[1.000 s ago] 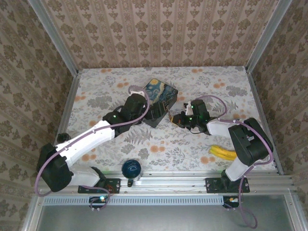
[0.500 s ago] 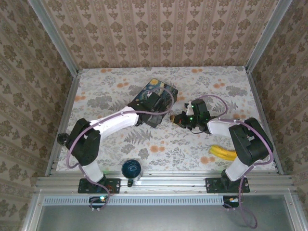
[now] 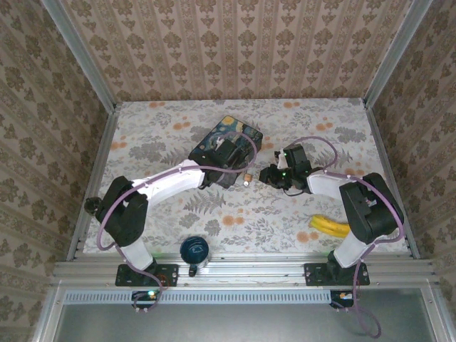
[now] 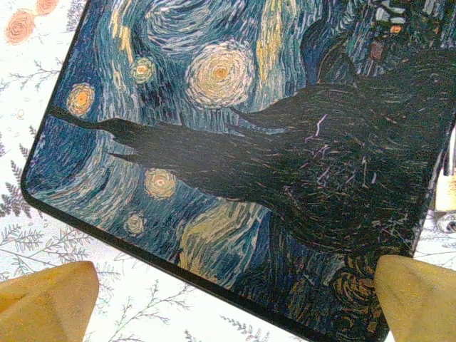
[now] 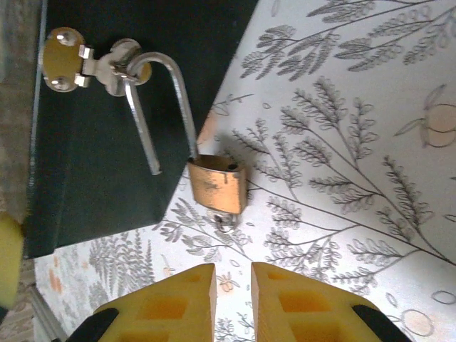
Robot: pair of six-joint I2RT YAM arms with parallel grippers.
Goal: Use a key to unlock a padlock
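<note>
the right gripper (image 5: 233, 283) now sits back from the padlock (image 5: 217, 187), which lies just ahead, key (image 5: 226, 220) end toward it, lengthwise in line with its narrow, empty jaws

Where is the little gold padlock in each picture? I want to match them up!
Top view: the padlock is in the middle, just right of the painted tin.
Right wrist view: near the centre, hooked on the tin's latch.
Left wrist view: a pale bit at the right edge may be it, but it is too cut off to tell.
Shared landmark: the painted tin.
</note>
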